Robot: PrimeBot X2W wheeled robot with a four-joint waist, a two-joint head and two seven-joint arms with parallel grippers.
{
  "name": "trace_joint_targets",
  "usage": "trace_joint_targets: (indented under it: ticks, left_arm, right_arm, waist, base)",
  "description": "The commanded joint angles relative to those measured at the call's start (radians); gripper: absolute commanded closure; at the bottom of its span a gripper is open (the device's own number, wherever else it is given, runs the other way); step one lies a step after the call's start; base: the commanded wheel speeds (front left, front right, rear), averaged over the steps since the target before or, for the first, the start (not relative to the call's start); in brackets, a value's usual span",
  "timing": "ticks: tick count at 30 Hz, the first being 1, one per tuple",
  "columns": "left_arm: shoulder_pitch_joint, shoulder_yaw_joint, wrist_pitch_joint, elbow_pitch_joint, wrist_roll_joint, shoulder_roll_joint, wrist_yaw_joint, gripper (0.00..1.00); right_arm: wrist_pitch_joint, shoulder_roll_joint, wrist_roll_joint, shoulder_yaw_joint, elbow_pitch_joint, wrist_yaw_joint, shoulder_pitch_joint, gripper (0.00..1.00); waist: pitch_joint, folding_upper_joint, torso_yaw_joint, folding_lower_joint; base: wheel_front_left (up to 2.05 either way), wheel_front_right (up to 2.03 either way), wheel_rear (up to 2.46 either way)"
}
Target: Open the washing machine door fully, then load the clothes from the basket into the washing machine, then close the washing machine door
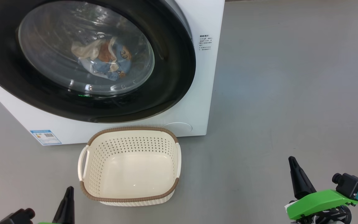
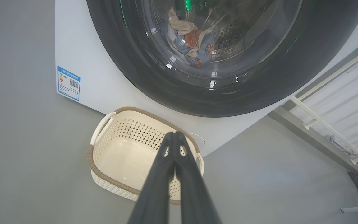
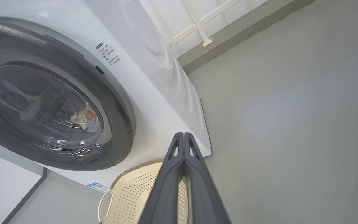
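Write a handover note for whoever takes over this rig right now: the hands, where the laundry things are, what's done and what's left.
Left hand: shut, empty, hanging near the basket.
Right hand: shut, empty, off to the right of the washer.
Clothes: inside the washer, visible through the door glass.
Basket: empty, in front of the washer.
Done: clothes loaded; door looks shut.
Left: nothing apparent, though it may be worth checking that the door has latched.

Bright, even, diffuse light leaves only a faint soft shadow round the basket on the grey floor, small white glints and reflections streak the door glass, and both wrist views bow straight lines toward their edges.
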Motion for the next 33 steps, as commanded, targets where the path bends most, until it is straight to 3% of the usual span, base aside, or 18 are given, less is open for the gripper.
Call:
trace_joint_targets:
  ticks: [1,33]
  left_arm:
    - [-0.034,0.022,0.01,-0.02,-0.03,0.009,-0.001,1.0]
    - [-0.057,0.076,0.097,-0.025,-0.308,-0.018,-0.001,1.0]
  right_arm:
    - [0.006,-0.002,0.035,0.0,-0.03,-0.001,-0.012,1.0]
    - [0.097,0.001,0.36,-0.025,-0.058,-0.001,-0.005,1.0]
  waist:
    - [-0.002,0.0,0.0,-0.0001]
    - [-0.028,0.0,0.002,-0.0001]
  base:
    - [0.0,0.0,0.0]
    - [0.0,0.0,0.0]
